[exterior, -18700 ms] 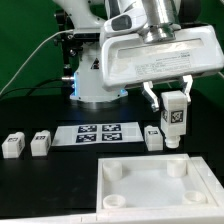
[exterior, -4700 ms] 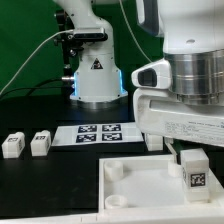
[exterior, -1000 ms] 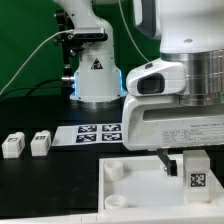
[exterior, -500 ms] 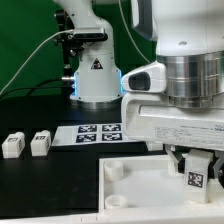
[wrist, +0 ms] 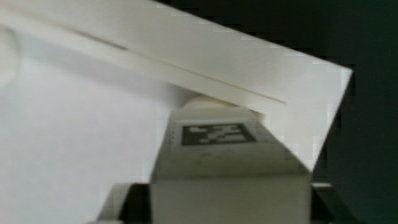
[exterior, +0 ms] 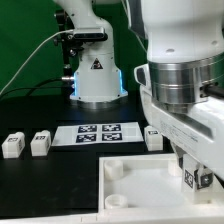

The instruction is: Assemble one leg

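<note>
My gripper (exterior: pixel 197 170) is shut on a leg (exterior: pixel 191 179), a small white post with a black-and-white marker. It holds the leg upright over the near corner of the large white panel (exterior: pixel 140 186) on the exterior view's right. I cannot tell whether the leg touches the panel. In the wrist view the leg (wrist: pixel 219 140) fills the space between my dark fingers (wrist: pixel 128 206), with the white panel (wrist: pixel 89 130) right behind it. Three more legs lie on the table: two at the exterior view's left (exterior: pixel 12 146) (exterior: pixel 40 143) and one by the panel's far edge (exterior: pixel 153 138).
The marker board (exterior: pixel 98 132) lies behind the panel. The robot base (exterior: pixel 97 75) stands at the back. The arm's large white hand hides the panel's right side. The table is black (wrist: pixel 347 30).
The wrist has turned, and the white hand body now sits differently over the panel. The leg stays in the gripper and has shifted slightly toward the exterior view's left.
</note>
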Available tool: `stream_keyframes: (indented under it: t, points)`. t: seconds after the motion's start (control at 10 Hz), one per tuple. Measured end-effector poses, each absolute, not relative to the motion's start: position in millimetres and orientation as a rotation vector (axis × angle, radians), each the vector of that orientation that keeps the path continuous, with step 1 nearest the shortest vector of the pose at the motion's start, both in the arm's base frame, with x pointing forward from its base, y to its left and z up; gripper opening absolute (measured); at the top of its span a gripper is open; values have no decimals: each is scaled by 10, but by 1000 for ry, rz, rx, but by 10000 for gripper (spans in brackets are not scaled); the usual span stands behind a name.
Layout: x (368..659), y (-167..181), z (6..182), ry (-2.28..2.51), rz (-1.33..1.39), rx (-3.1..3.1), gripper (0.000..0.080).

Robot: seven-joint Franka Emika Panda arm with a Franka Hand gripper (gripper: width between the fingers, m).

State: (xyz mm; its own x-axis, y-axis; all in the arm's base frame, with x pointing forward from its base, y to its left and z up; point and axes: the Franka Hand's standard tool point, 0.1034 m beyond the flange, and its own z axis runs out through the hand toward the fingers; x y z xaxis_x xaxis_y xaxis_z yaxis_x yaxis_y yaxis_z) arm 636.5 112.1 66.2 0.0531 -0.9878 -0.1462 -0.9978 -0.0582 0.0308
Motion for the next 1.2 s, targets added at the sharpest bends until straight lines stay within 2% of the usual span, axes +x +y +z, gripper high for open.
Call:
stream_keyframes:
  t: [0.2,0.5,0.6,0.7,0.8,0.9,1.2]
  points:
    - [6357,1129,664,2390,247,-1875,294]
    - [6344,1132,656,2516,247,-1723,294]
    - [6341,1136,649,2516,248,-1725,492]
    - [6339,1137,646,2491,246,-1759,492]
    - [6331,1159,650,2427,242,-1843,599]
    - [6316,1215,670,2352,243,-1932,636]
    - [6287,1254,657,1826,187,-2407,647]
